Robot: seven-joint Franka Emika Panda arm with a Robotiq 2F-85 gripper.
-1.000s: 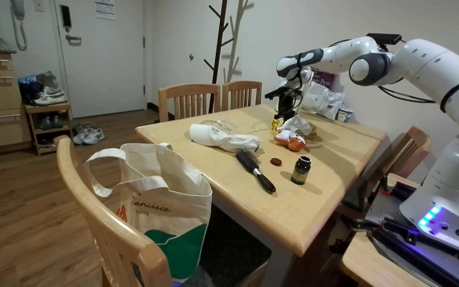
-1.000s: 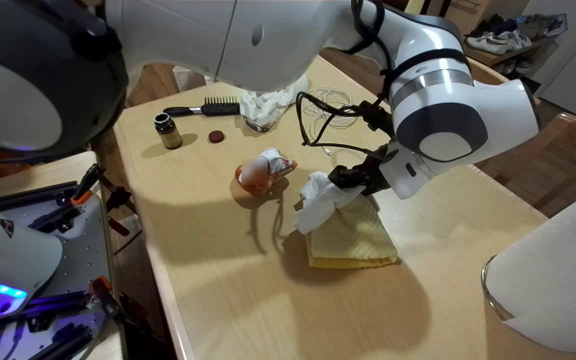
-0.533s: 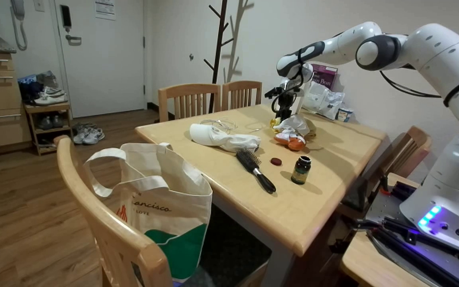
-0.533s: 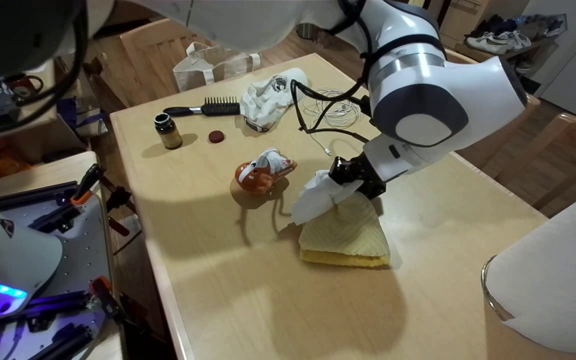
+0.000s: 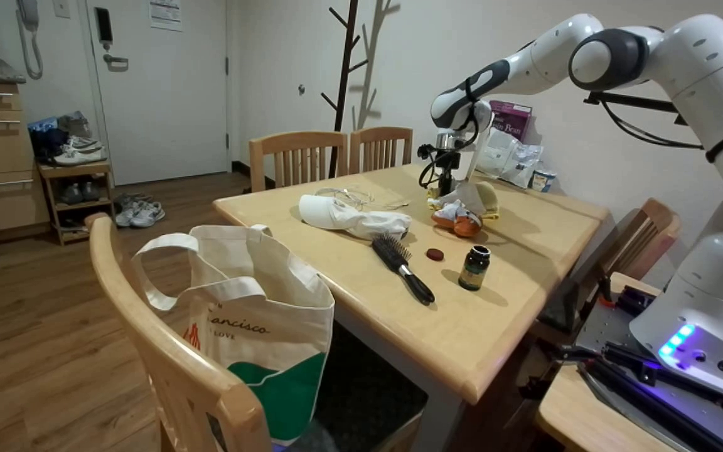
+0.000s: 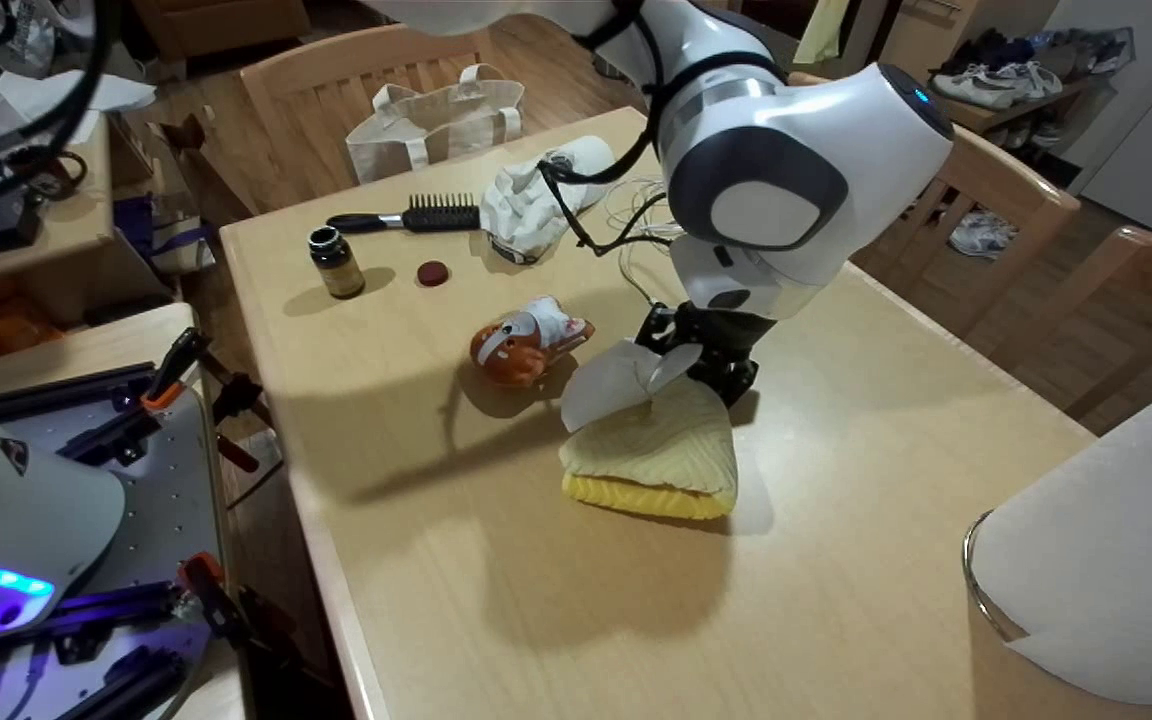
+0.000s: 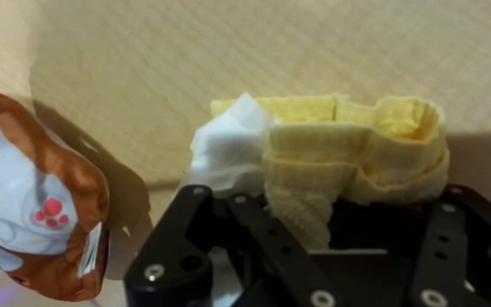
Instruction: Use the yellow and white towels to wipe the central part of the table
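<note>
The yellow towel (image 6: 651, 450) lies folded and bunched on the wooden table (image 6: 836, 610). It also shows in the wrist view (image 7: 322, 145). A thin white towel (image 6: 604, 388) sticks out from its side facing the plush toy, and it also shows in the wrist view (image 7: 230, 149). My gripper (image 7: 337, 198) points down at the table, with yellow cloth bunched between its fingers and white cloth at the left finger (image 7: 198, 221). The jaws stand apart by the thickness of the cloth. The fingertips are hidden by the towels. In an exterior view the gripper (image 5: 444, 187) is low over the table.
An orange and white plush toy (image 6: 516, 350) lies close beside the towels. A brush (image 6: 426, 214), a bottle (image 6: 338, 265), a dark red lid (image 6: 432, 273), a white cap (image 6: 536, 205) and a cable (image 6: 626, 265) lie further off. A paper roll (image 6: 1106, 570) stands on the table.
The gripper and both towels have moved together a little, leftward in the exterior view with the paper roll. The arm's elbow has risen. The plush toy has stayed in place.
</note>
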